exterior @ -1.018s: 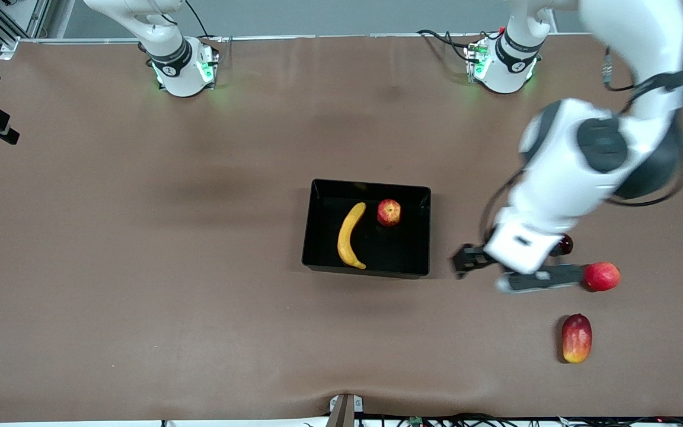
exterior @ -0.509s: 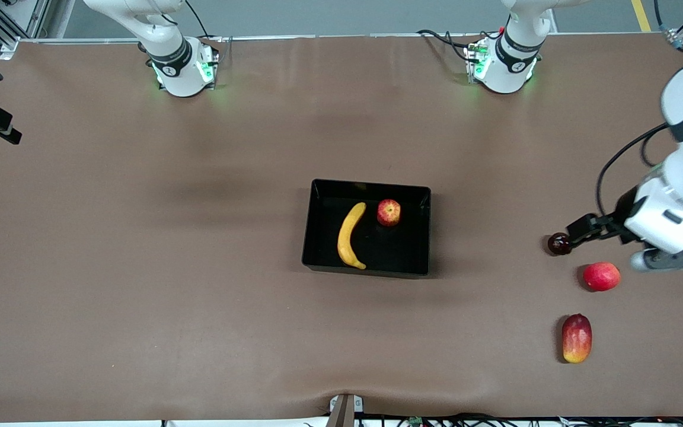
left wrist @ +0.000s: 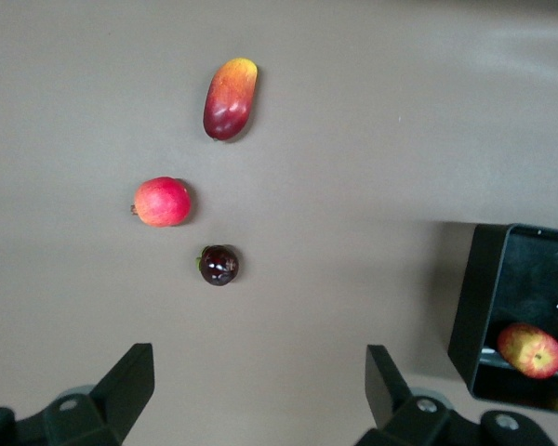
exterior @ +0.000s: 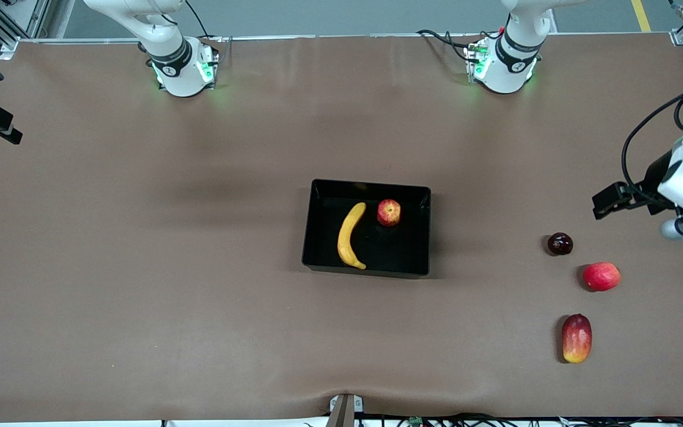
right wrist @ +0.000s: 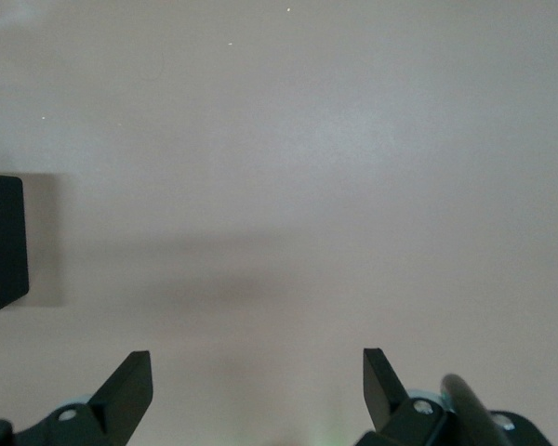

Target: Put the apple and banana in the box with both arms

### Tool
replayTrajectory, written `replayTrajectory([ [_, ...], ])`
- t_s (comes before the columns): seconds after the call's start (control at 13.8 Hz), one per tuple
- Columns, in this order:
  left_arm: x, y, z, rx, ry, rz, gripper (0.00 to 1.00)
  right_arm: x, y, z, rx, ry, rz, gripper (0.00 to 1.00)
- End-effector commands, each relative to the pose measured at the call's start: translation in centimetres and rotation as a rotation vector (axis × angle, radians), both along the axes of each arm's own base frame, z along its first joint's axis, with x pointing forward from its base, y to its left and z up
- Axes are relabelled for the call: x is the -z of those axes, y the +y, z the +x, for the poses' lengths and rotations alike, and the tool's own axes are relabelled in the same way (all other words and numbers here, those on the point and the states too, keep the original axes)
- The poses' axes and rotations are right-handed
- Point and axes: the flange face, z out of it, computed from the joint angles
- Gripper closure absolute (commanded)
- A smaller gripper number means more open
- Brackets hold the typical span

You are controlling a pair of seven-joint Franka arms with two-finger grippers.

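Observation:
The black box stands mid-table. The yellow banana and the red-and-yellow apple lie inside it, apart from each other. My left gripper is up over the left arm's end of the table, well away from the box, open and empty. In the left wrist view its fingers are spread wide, with the box and the apple at the edge. My right gripper is open and empty over bare table, with a box corner in view. It shows at the far left edge of the front view.
Three loose fruits lie at the left arm's end: a dark plum-like fruit, a pinkish-red round fruit, and an oblong red-and-yellow fruit nearest the front camera.
My left arm has swung away from beside the box, over the loose fruits, toward the left arm's end of the table. The fruit and the box have not moved.

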Motion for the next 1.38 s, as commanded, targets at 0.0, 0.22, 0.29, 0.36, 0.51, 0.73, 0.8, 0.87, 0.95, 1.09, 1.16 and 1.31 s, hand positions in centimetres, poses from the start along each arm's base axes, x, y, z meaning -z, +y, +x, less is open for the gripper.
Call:
replayTrajectory([
  [0.0, -1.1, 1.4, -2.7, 0.035, 0.0, 0.026, 0.0, -0.3, 0.0, 0.0, -0.009, -0.005, 0.008, 0.0],
  [0.22, -1.7, 1.6, -5.9, 0.037, -0.025, 0.059, 0.0, -0.3, 0.0, 0.0, -0.009, -0.005, 0.008, 0.0],
  [0.29, -1.7, 1.8, -6.6, 0.034, -0.031, 0.06, 0.0, -0.3, 0.0, 0.0, -0.009, -0.005, 0.008, 0.0],
  [0.36, -1.9, 2.0, -6.8, 0.032, -0.034, 0.06, 0.0, -0.3, 0.0, 0.0, -0.009, -0.005, 0.008, 0.0],
  [0.51, -2.9, 2.3, -7.5, 0.052, -0.031, 0.021, 0.0, -0.3, 0.1, 0.1, -0.01, -0.005, 0.008, 0.0],
  [0.73, -3.7, 3.7, -8.0, 0.066, -0.006, -0.03, 0.0, -0.3, 0.4, 0.1, -0.014, -0.003, 0.008, 0.0],
  [0.8, -3.6, 3.9, -8.0, 0.061, 0.006, -0.045, 0.0, -0.3, 0.4, 0.1, -0.015, -0.003, 0.008, 0.0],
  [0.87, -3.9, 3.6, -8.0, 0.059, 0.009, -0.062, 0.0, -0.3, 0.4, 0.1, -0.015, -0.003, 0.008, 0.0],
  [0.95, -4.0, 3.4, -8.0, 0.053, 0.02, -0.076, 0.0, -0.3, 0.4, 0.1, -0.014, -0.005, 0.008, 0.0],
  [1.09, -3.6, 2.8, -8.1, 0.054, 0.043, -0.081, 0.0, -0.3, 0.4, 0.1, -0.015, -0.003, 0.008, 0.0],
  [1.16, -3.6, 2.3, -8.2, 0.052, 0.052, -0.082, 0.0, -0.3, 0.4, 0.1, -0.014, -0.005, 0.008, 0.0],
  [1.31, -3.4, 0.3, -8.6, 0.006, 0.072, -0.073, 0.0, -0.3, 0.4, 0.1, -0.015, -0.005, 0.008, 0.0],
])
